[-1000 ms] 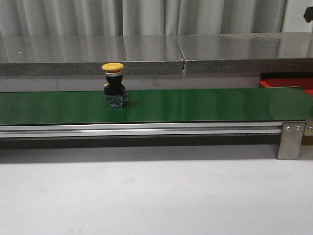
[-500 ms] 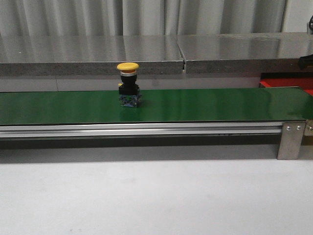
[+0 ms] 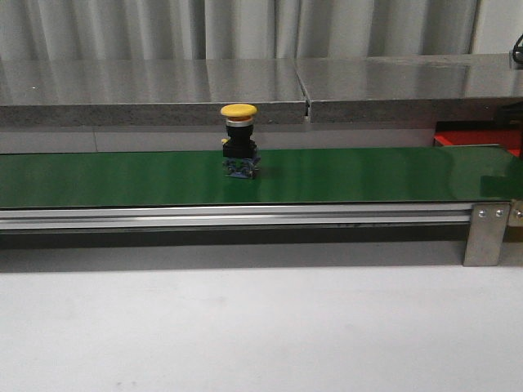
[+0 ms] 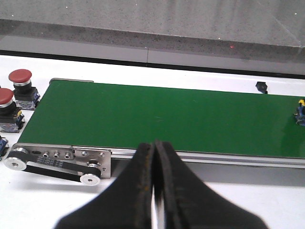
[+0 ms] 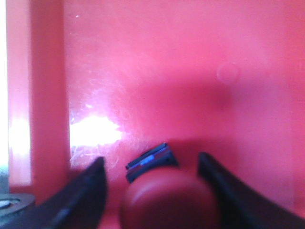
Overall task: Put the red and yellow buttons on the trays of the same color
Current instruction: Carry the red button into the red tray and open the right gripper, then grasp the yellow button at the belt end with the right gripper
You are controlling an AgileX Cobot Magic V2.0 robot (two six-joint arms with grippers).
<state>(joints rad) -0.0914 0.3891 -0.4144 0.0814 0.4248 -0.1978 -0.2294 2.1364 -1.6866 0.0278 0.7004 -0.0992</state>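
Note:
A yellow-capped button [image 3: 239, 139] on a black base stands upright on the green belt [image 3: 368, 173]; its edge also shows in the left wrist view [image 4: 300, 113]. Two red buttons [image 4: 20, 77] [image 4: 5, 98] stand on the white table beside the belt's end. My left gripper [image 4: 154, 149] is shut and empty, above the belt's near rail. My right gripper [image 5: 150, 164] is open over the red tray [image 5: 190, 71], with a red button [image 5: 167, 202] standing on the tray between its fingers, a gap on each side. A corner of the red tray [image 3: 482, 137] shows in the front view.
A grey stone ledge [image 3: 245, 90] runs behind the belt. The belt's drive pulley and bracket [image 4: 57, 161] sit at its end. A small black part [image 4: 261, 86] lies on the table beyond the belt. White table [image 3: 261, 327] lies in front.
The yellow button has travelled to the right along the belt. The dark bit of my right arm at the front view's right edge has shifted.

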